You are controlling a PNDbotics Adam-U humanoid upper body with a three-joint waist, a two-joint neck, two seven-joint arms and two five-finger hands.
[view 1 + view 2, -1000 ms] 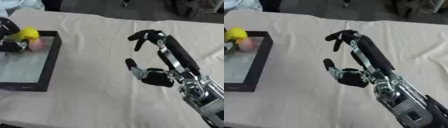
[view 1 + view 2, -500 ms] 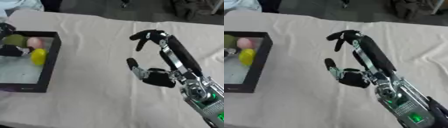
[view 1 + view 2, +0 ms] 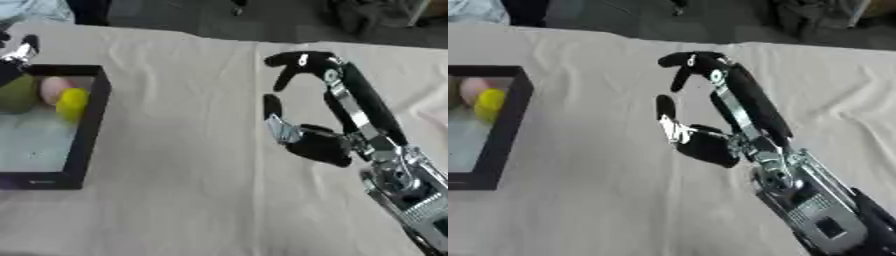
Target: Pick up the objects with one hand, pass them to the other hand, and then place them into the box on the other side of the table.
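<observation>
Left eye view: right hand (image 3: 319, 145) empty, fingers half-curled, thumb out. Box (image 3: 89, 135) well left of it, holding yellow object (image 3: 72, 102), pink object (image 3: 52, 87), green object (image 3: 17, 94). Left hand (image 3: 17, 52) at box's far corner (fingers unclear).

Right eye view: right hand mid-cloth (image 3: 605, 200), apart from box.

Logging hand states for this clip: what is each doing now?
Left hand: only partly visible at the box, cannot tell.
Right hand: open, holding nothing.
</observation>
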